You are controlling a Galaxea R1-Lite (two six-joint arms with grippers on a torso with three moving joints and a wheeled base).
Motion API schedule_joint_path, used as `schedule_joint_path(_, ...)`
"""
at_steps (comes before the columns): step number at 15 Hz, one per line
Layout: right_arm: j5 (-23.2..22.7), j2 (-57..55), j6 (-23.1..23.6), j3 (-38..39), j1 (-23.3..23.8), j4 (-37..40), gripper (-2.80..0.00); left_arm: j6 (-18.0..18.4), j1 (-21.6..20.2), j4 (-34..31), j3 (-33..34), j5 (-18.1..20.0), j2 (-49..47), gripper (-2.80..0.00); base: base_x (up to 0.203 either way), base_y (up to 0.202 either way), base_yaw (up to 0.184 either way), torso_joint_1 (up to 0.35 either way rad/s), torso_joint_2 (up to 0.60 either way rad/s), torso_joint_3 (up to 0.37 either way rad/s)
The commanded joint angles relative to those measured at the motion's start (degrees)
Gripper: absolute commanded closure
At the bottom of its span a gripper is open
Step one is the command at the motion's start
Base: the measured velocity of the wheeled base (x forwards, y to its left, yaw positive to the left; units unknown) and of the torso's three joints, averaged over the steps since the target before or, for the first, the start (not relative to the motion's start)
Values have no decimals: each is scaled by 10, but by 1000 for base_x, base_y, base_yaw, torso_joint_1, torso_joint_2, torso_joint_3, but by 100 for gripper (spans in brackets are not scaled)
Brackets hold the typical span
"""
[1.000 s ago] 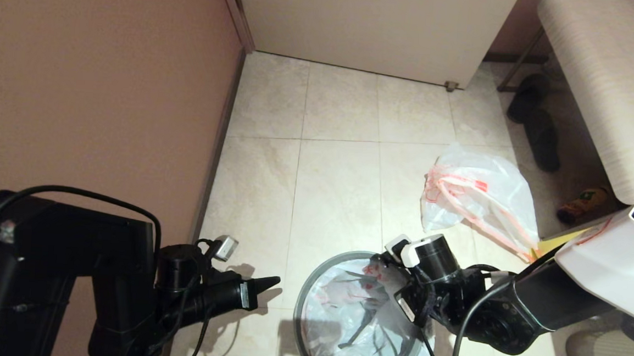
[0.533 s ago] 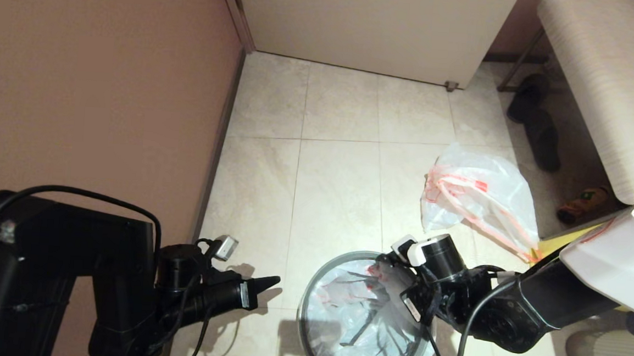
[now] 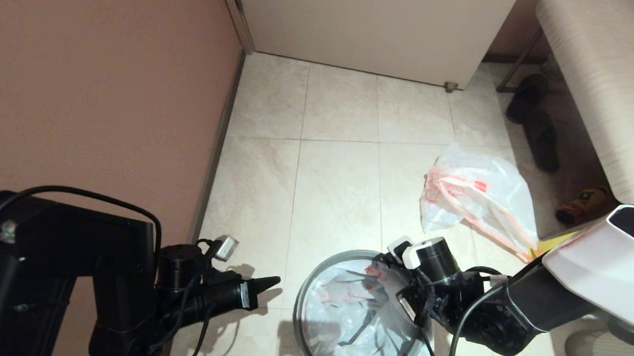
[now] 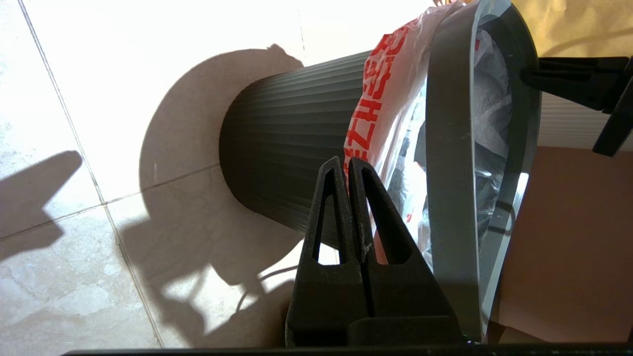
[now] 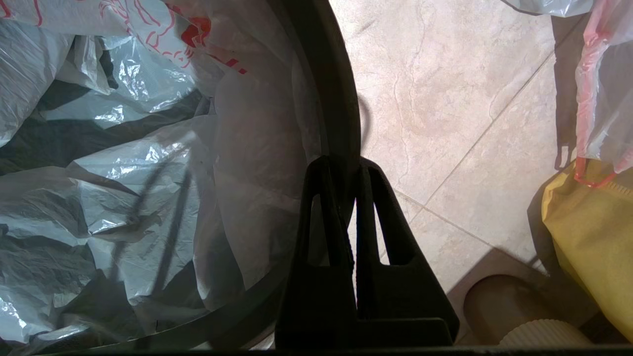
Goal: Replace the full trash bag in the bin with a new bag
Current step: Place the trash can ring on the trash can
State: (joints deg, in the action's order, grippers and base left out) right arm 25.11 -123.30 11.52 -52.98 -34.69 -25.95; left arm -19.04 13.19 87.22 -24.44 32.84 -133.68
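1. The bin (image 3: 310, 287) stands on the tiled floor (image 3: 339, 174) at the near edge of the head view, its grey hoop (image 4: 447, 148) ringing the mouth and its dark ribbed wall showing in the left wrist view.
2. The new bag (image 3: 352, 318) lines the bin, crumpled inside it, with its hem folded out under the hoop; the red print on the folded hem (image 4: 368, 109) is too distorted to read.
3. The right gripper (image 5: 343, 168) sits at the bin's right rim, jaws pressed together astride the hoop with the bag's film beside them.
4. The full trash bag (image 3: 475, 196) lies on the floor beyond the bin to the right, well apart from it, its pink-red drawstring (image 3: 459, 195) draped across it.
5. The left gripper (image 3: 272, 281) hangs low, left of the bin and clear of it, jaws pressed together on nothing.
6. Open tile stretches from the bin to the white door (image 3: 370, 27); the brown wall (image 3: 91, 87) closes the left side, a yellow fabric bag (image 5: 588, 222) and dark shoes (image 3: 535, 125) the right.
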Motion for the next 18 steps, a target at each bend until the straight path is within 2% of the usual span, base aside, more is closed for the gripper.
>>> schedule_joint_path(1, -1, -9, 1, -2, -2, -1, 0, -1, 0, 27, 0, 2, -1, 0, 0, 0, 0, 0, 0, 0)
schedule_joint_path(11, -3, -31, -2, -30, -31, -1, 0, -1, -2, 27, -3, 2, 0, 0, 0, 0, 0, 0, 0, 0)
schedule_joint_path(18, -4, -47, -1, -94, -35, 1, 0, -1, -6, 27, -7, 2, 0, 0, 0, 0, 0, 0, 0, 0)
